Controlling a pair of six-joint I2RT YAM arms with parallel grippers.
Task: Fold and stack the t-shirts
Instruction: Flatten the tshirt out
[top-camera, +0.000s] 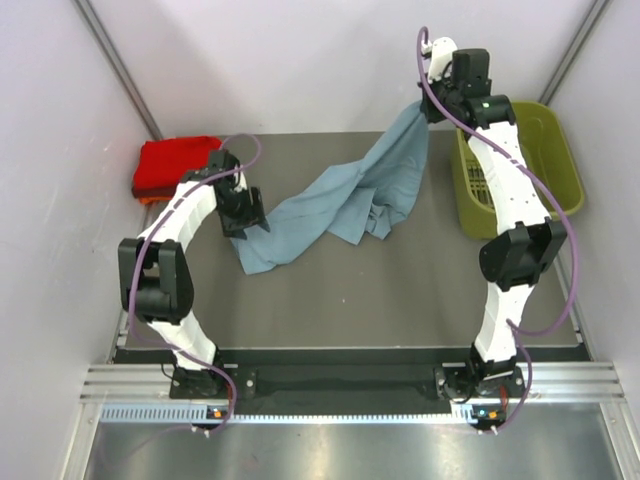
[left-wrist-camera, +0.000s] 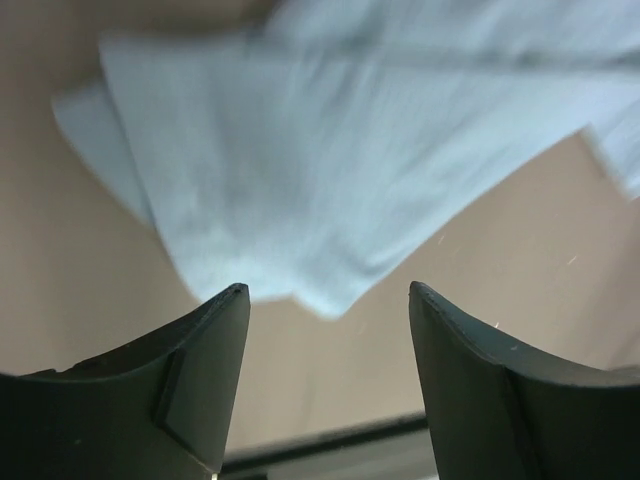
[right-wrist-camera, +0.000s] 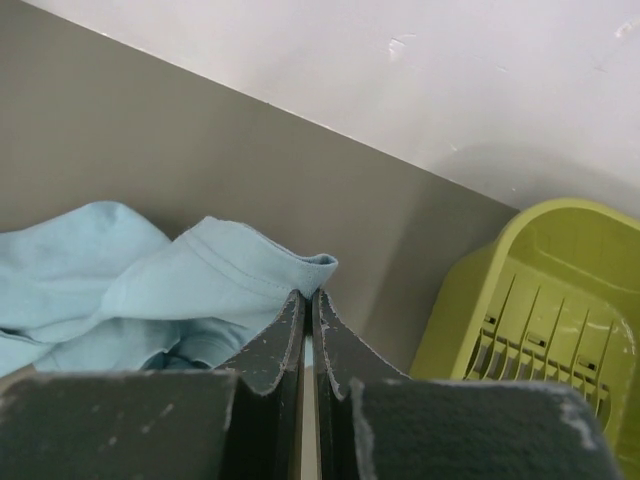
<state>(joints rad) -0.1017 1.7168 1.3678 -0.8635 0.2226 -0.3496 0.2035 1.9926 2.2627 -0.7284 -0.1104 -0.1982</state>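
Grey-blue t-shirt (top-camera: 340, 200) edge is seen clamped in right gripper (right-wrist-camera: 308, 300) via right wrist and top; left gripper (left-wrist-camera: 326, 288) jaws are shown apart, empty; red folded stack (top-camera: 172, 165) is seen from top only.

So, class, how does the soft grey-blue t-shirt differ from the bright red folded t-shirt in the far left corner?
The grey-blue t-shirt sprawls unfolded, one end held up by the right gripper; the red t-shirt lies folded, untouched. Grey-blue covers more table than red. Both are cloth.
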